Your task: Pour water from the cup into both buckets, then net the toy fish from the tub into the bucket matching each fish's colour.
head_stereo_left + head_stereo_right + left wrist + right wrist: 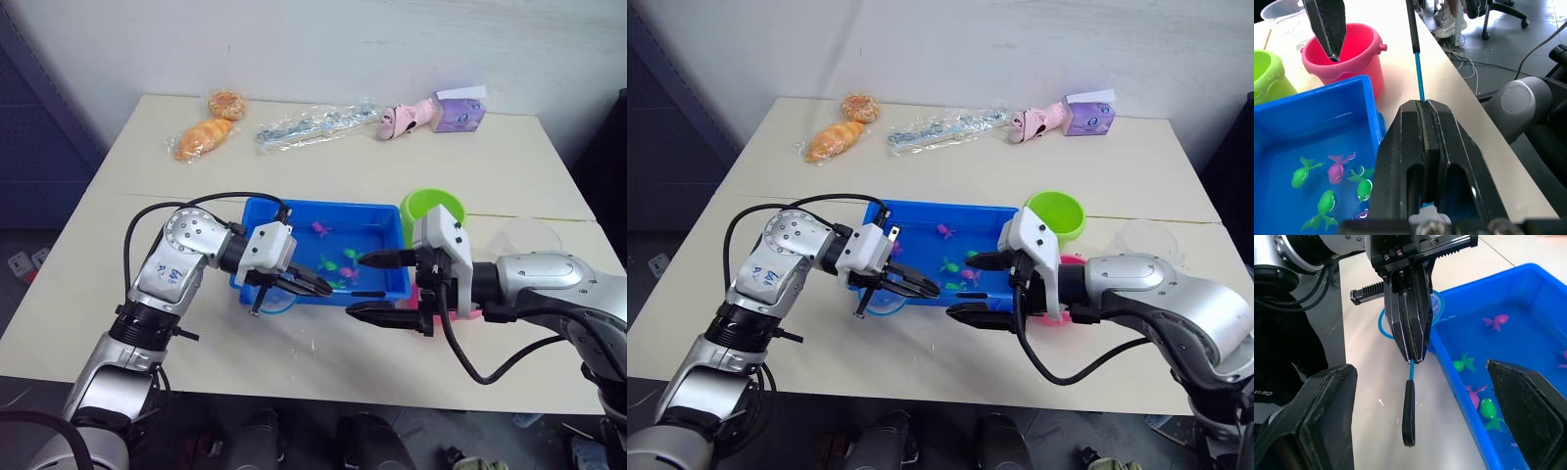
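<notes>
The blue tub (384, 283) holds water and several toy fish: a pink fish (320, 229), a green fish (328, 262) and others. My left gripper (315, 288) is at the tub's near left corner, shut on the net's thin handle (1418, 68). The net's light blue hoop (275, 301) hangs below the fingers, over the table. My right gripper (360, 285) is open at the tub's near right corner, one finger over the water. The green bucket (432, 210) stands right of the tub. The pink bucket (1347, 54) sits beside it, behind my right gripper. The clear cup (530, 235) is further right.
Along the far side of the table (294, 186) lie two bread rolls (204, 138), a clear plastic bag (313, 122), a pink toy (407, 118) and a purple box (458, 110). Beyond the table's right edge are an office chair (1498, 14) and a person's feet (1449, 19).
</notes>
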### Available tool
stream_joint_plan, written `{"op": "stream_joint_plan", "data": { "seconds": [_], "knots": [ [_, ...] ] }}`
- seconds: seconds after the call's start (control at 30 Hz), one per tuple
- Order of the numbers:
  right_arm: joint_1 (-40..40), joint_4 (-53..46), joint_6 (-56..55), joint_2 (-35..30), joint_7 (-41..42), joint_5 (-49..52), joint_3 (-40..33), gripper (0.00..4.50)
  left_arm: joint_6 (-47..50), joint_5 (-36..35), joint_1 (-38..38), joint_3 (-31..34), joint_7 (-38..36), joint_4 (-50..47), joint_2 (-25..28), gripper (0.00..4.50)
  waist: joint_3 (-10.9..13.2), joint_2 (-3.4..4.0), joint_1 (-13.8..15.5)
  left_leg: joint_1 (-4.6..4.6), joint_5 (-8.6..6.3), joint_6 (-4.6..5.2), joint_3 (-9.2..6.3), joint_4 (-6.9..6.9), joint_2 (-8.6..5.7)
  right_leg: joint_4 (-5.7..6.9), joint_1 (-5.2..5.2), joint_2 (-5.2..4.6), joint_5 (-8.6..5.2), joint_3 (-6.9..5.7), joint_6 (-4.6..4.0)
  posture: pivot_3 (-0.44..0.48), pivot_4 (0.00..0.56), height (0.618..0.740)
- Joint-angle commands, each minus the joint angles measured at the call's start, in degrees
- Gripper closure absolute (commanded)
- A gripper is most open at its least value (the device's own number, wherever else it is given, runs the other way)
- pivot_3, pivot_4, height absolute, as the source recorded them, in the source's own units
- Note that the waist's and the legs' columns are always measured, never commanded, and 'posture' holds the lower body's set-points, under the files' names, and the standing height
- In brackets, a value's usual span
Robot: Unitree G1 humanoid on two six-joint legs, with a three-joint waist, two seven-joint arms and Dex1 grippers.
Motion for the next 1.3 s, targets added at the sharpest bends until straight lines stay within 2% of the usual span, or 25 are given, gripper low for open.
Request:
{"op": "stream_joint_plan", "data": {
  "seconds": [0.03, 0.1, 0.33, 0.37, 0.63, 0.73, 0.8, 0.9, 1.0, 1.13, 1.3],
  "knots": [
    [0.7, -2.1, 0.1, -0.2, 0.2, 0.5, -1.5, 0.25, -0.2, 0.1, -0.6, -0.1, 0.4, -1.2, -0.4, 4.49, 0.0, 0.00, 0.0, 0.00, 0.00, 0.00, -0.01, 0.00, 0.00, 0.00, 0.00, 0.00, 0.00, 0.00, 0.00, 0.000, 0.150, 0.740],
    [1.0, -2.2, -0.1, -0.1, 0.2, 0.1, -1.3, 0.82, -0.1, 0.2, -0.6, -0.1, 0.4, -1.1, -0.5, 4.50, 0.0, 0.00, 0.0, 0.00, 0.00, 0.00, 0.00, 0.00, 0.00, 0.00, 0.00, 0.00, 0.00, -0.01, 0.00, 0.000, 0.150, 0.740],
    [1.3, -2.4, -0.4, 0.0, 0.3, -0.9, -0.9, 4.11, 0.1, 0.3, -0.3, -0.2, 0.4, -1.5, -0.5, 4.50, 0.0, 0.00, 0.0, 0.00, 0.00, 0.00, 0.00, 0.00, 0.00, 0.00, 0.01, 0.00, 0.00, -0.01, 0.00, 0.000, 0.150, 0.740],
    [1.3, -2.4, -0.4, 0.0, 0.4, -1.0, -0.9, 4.45, 0.2, 0.3, -0.3, -0.2, 0.4, -1.6, -0.5, 4.50, 0.0, 0.00, 0.0, 0.00, 0.00, 0.00, -0.01, 0.00, 0.00, 0.00, 0.00, 0.00, 0.00, -0.01, 0.00, 0.000, 0.150, 0.740],
    [2.4, -3.1, -2.7, 0.5, 1.5, -2.3, -1.4, 4.45, 3.9, -2.8, 0.0, 1.4, 0.3, -3.1, -0.1, 4.50, 0.0, 0.00, 0.0, 0.00, 0.00, -0.01, -0.01, -0.01, 0.00, 0.00, 0.01, 0.00, 0.00, -0.02, 0.00, 0.000, 0.150, 0.740],
    [3.1, -3.7, -5.5, 0.6, 2.5, -3.6, -2.3, 4.50, 6.8, -5.2, -0.7, 4.4, 0.9, -3.1, 0.9, 3.57, 0.0, 0.00, 0.0, 0.00, 0.00, -0.01, -0.01, 0.00, 0.00, 0.00, 0.01, 0.01, 0.00, -0.02, 0.00, 0.000, 0.150, 0.740],
    [3.6, -3.7, -8.0, -0.2, 3.5, -5.3, -3.7, 4.50, 7.3, -6.8, -1.5, 8.5, 3.2, -1.0, 1.2, 2.70, 0.0, 0.00, -0.1, 0.00, 0.00, -0.01, -0.01, 0.00, 0.00, 0.00, 0.00, 0.00, 0.00, -0.01, 0.00, 0.000, 0.150, 0.740],
    [5.4, -3.3, -11.8, -2.7, 5.7, -8.3, -7.3, 4.50, 5.5, -11.1, -4.7, 18.1, 6.6, 6.8, 2.0, 1.40, 0.0, 0.01, 0.1, -0.01, 0.01, -0.02, -0.02, 0.03, 0.00, 0.00, -0.01, 0.01, 0.00, -0.03, 0.00, 0.000, 0.150, 0.740],
    [7.8, -2.5, -14.6, -5.3, 7.5, -11.3, -10.4, 4.50, 5.2, -9.2, -5.3, 20.9, 7.0, 13.1, 6.3, 0.11, 0.0, 0.02, -0.1, 0.04, 0.01, -0.01, -0.02, 0.00, 0.00, -0.01, 0.02, 0.00, 0.00, -0.06, 0.00, 0.000, 0.150, 0.740],
    [10.9, 0.3, -19.1, -8.4, 9.3, -17.0, -14.2, 4.50, 4.8, -8.1, -2.6, 21.7, 3.8, 17.3, 11.1, 0.04, 0.0, 0.02, -0.1, 0.10, 0.01, -0.02, 0.01, -0.07, -0.03, 0.10, 0.05, 0.01, 0.00, -0.05, 0.00, 0.000, 0.150, 0.740],
    [12.0, 9.1, -32.7, -13.6, 12.7, -32.6, -10.1, 4.50, 3.6, -9.1, 3.9, 21.2, 2.2, 13.7, 10.3, 0.04, 0.0, 0.02, 0.1, 0.09, 0.00, 0.00, 0.04, -0.01, -0.05, 0.02, 0.05, -0.02, 0.00, 0.01, 0.00, 0.000, 0.150, 0.740]
  ]
}}
